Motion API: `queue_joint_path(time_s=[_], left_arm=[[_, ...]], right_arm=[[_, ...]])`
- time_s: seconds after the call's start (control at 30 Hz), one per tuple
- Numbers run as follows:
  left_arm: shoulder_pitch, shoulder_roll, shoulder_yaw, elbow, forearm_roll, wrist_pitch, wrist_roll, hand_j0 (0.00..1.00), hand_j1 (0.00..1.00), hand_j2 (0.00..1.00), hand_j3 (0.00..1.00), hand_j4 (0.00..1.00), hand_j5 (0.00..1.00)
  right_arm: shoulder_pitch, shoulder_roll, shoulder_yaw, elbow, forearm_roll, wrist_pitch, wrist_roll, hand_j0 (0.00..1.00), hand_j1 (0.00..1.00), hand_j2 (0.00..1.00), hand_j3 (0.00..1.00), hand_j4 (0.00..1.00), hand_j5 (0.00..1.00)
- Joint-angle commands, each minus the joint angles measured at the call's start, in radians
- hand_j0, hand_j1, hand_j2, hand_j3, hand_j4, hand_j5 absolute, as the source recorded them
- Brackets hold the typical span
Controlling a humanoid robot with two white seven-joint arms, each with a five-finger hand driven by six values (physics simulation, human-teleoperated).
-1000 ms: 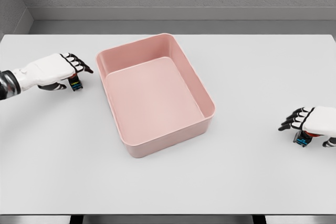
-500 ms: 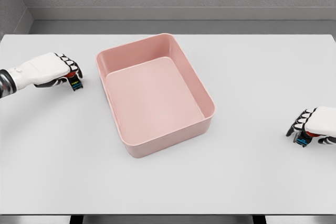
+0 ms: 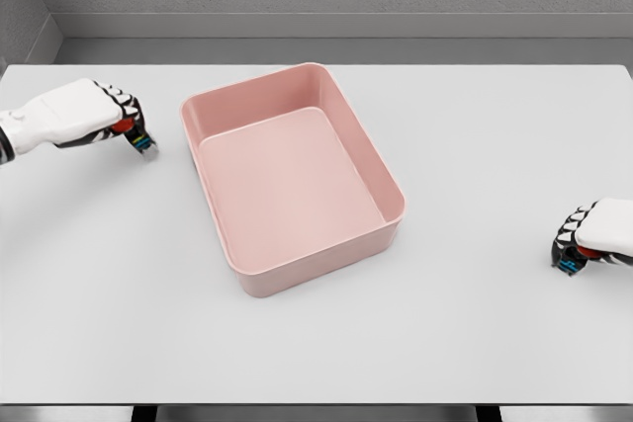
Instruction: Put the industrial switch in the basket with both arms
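Left hand [image 3: 94,116] grips one switch [image 3: 141,138], right hand [image 3: 593,234] grips another [image 3: 569,262]. Basket [image 3: 391,229] sits between them, nearer the left.

We see two hands with smooth white shells on the back, rounded like a glove. The left hand [image 3: 84,111] joins a white forearm, and at the picture's edge a grey metallic ring shows at the wrist. Its fingers [image 3: 127,106] are black with white segments. The right hand [image 3: 596,232] has the same white shell and the same black and white fingers [image 3: 571,225].
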Motion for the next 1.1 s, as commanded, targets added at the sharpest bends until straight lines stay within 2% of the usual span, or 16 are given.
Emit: queue_joint_path(time_s=[0.0, 0.13, 0.2, 0.37, 0.77, 1.0, 1.07], left_arm=[[-0.001, 0.038, 0.003, -0.041, 0.039, 0.0, -0.001, 0.44, 0.44, 0.44, 0.44, 0.44, 0.44], [-0.018, 0.103, 0.005, -0.13, 0.116, 0.0, -0.005, 0.44, 0.44, 0.44, 0.44, 0.44, 0.44], [-0.017, 0.11, 0.017, -0.18, 0.125, 0.0, -0.005, 0.44, 0.44, 0.44, 0.44, 0.44, 0.44], [-0.017, 0.11, 0.028, -0.249, 0.134, 0.0, -0.008, 0.44, 0.44, 0.44, 0.44, 0.44, 0.44], [-0.021, 0.107, 0.031, -0.326, 0.136, 0.0, -0.01, 0.44, 0.44, 0.44, 0.44, 0.44, 0.44], [-0.02, 0.086, 0.049, -0.352, 0.134, 0.0, -0.027, 0.44, 0.44, 0.44, 0.44, 0.44, 0.44], [-0.02, 0.081, 0.049, -0.374, 0.134, 0.0, -0.028, 0.44, 0.44, 0.44, 0.44, 0.44, 0.44]], right_arm=[[0.0, -0.001, -0.004, 0.0, -0.004, 0.001, 0.0, 0.53, 0.53, 0.53, 0.53, 0.53, 0.53], [-0.006, 0.002, -0.008, 0.0, -0.004, 0.001, -0.003, 0.53, 0.53, 0.53, 0.53, 0.53, 0.53], [-0.003, 0.005, -0.033, 0.0, -0.006, 0.001, -0.009, 0.53, 0.53, 0.53, 0.53, 0.53, 0.53], [-0.012, 0.012, -0.048, 0.0, -0.007, 0.001, -0.014, 0.51, 0.51, 0.51, 0.51, 0.51, 0.51], [-0.014, 0.017, -0.084, 0.0, -0.024, 0.001, -0.018, 0.5, 0.5, 0.5, 0.5, 0.5, 0.5], [-0.055, 0.042, -0.084, 0.0, -0.03, 0.001, -0.018, 0.49, 0.49, 0.49, 0.49, 0.49, 0.49], [-0.06, 0.068, -0.084, 0.0, -0.032, 0.001, -0.018, 0.48, 0.48, 0.48, 0.48, 0.48, 0.48]])
